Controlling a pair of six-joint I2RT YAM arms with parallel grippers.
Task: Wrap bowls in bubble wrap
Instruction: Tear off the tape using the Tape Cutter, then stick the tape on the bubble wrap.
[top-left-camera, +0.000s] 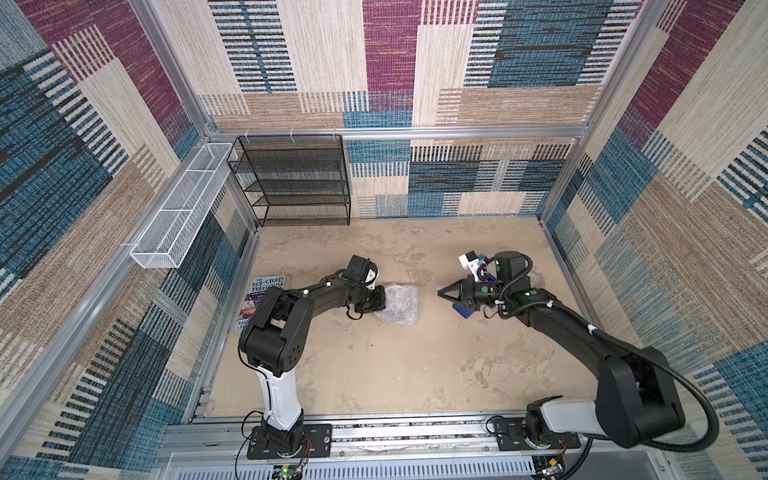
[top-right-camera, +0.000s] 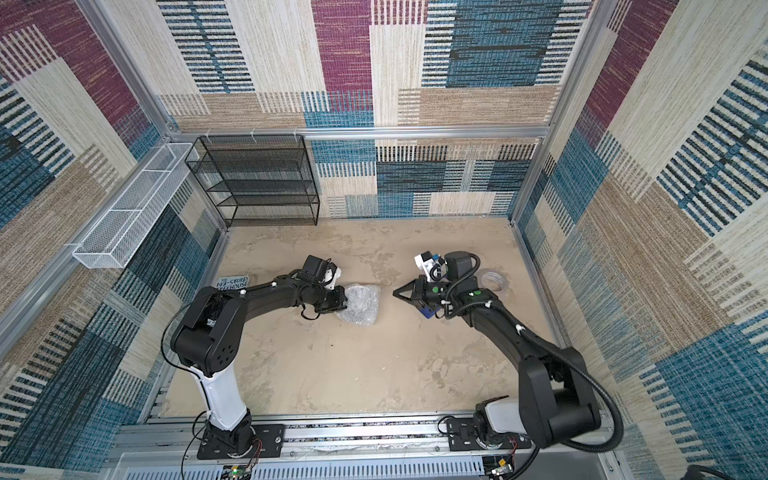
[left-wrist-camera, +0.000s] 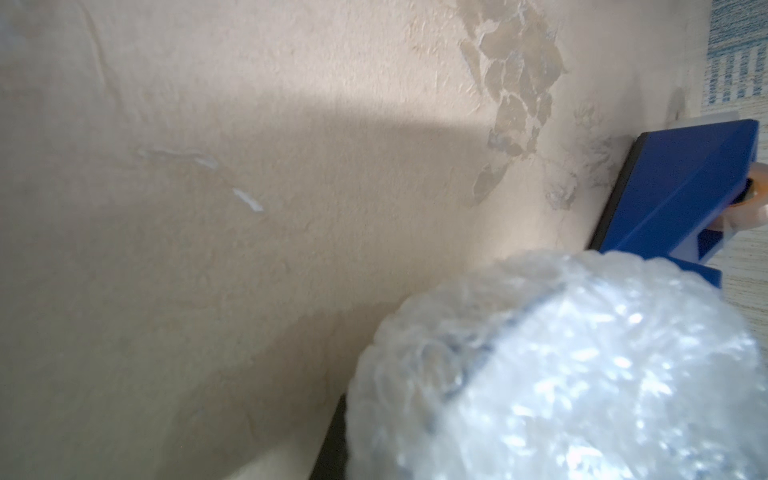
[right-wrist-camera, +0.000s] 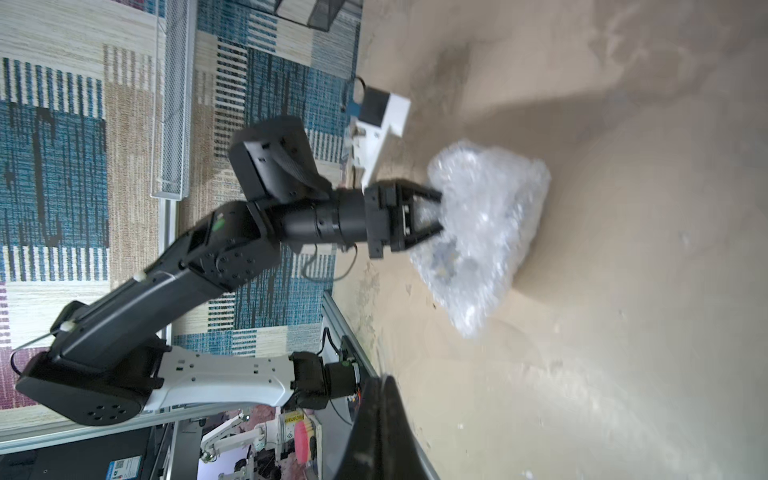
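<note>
The bubble wrap (top-left-camera: 398, 306) (top-right-camera: 360, 308) lies bunched into a shiny clear bundle on the sandy floor in both top views. It fills the near corner of the left wrist view as bubble wrap (left-wrist-camera: 561, 374). The bowl is hidden inside it; only faint dark bluish patches show through the plastic. My left gripper (top-left-camera: 383, 305) (right-wrist-camera: 434, 212) is shut on the bundle's left edge, with its fingertips pressed into the plastic. A dark finger (left-wrist-camera: 334, 436) shows beside the wrap. My right gripper (top-left-camera: 441, 293) (top-right-camera: 396, 293) hovers shut on a small piece of clear tape to the right of the bundle, pointing at it across a gap.
A blue tape dispenser (top-left-camera: 463, 311) (left-wrist-camera: 681, 187) sits under the right wrist. A white tape roll (top-right-camera: 494, 280) lies behind the right arm. A book (top-left-camera: 262, 299) lies by the left wall. A black mesh shelf (top-left-camera: 295, 178) and a white wire basket (top-left-camera: 183, 208) stand at the back left.
</note>
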